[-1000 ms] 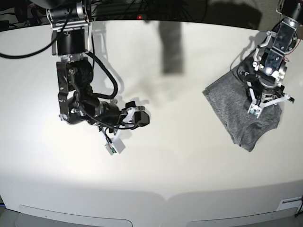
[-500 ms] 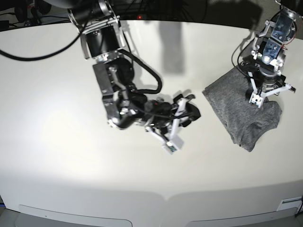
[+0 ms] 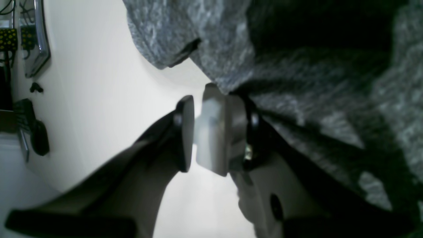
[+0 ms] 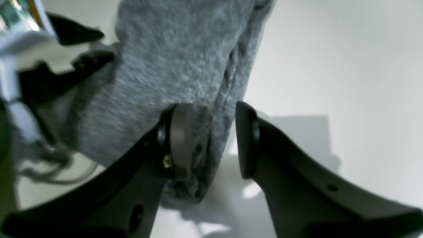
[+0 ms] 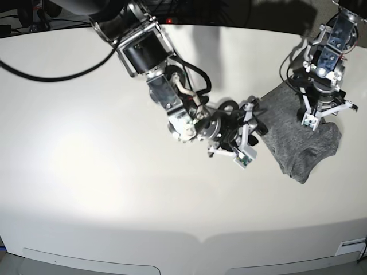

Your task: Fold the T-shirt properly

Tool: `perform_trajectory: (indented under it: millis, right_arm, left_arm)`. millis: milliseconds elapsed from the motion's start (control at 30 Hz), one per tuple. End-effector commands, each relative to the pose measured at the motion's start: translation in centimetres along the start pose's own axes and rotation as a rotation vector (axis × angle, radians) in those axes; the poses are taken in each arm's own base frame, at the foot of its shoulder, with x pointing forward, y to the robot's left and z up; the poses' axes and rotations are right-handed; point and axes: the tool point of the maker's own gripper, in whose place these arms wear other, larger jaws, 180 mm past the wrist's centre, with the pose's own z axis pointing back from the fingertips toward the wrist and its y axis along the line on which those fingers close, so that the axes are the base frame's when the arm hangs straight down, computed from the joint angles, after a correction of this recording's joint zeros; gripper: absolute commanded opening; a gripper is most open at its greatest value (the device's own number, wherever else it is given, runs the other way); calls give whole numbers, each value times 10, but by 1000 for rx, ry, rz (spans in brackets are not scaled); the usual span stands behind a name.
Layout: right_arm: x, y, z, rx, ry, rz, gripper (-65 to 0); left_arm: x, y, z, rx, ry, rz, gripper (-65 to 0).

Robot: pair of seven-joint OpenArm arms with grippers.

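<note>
Part open at the edge of the T-shirt [image 5: 292,140], the left end effector [image 5: 321,117] hides its folds; right end effector [image 4: 208,142] spread.

Bright overhead glare washing out the table [image 5: 74,160] at centre left of the base view, soft shadows along the top edge, wrist views blurred (foreground fingers especially), dim at the upper right.

Crumpled grey T-shirt [image 5: 293,140], table's right

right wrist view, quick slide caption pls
Open right gripper straddling the edge of the grey T-shirt on the white table.
</note>
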Motion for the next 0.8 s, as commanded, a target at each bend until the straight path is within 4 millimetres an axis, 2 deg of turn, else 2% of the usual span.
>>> perform_trajectory:
  millis: [0, 100, 200, 267, 333, 533, 633, 767]
  right_arm:
    - [16, -1, -4, 12, -31, 29, -428]
    - [-25, 5, -12, 33, 106, 44, -428]
    - [-62, 21, -12, 67, 257, 57, -428]
    - [-75, 38, -11, 105, 302, 24, -428]
    - [-80, 52, -9, 135, 293, -9, -428]
    - [-101, 59, 28, 131, 301, -11, -428]
    - [-101, 62, 46, 127, 269, -6, -428]
    - [-97, 57, 57, 113, 254, 28, -428]
  left_arm:
    - [6, 1, 2, -3, -13, 13, -489]
    - [11, -8, 3, -19, -26, 29, -489]
    - [13, -9, 3, -13, -33, 20, -489]
    - [13, -4, 3, 9, -35, -1, -489]
    - [13, -2, 3, 21, -34, -11, -489]
    - [10, -2, 3, 20, -13, -11, -489]
    - [5, -3, 3, 20, 11, -11, -489]
    - [-10, -5, 4, 17, 83, -14, -489]
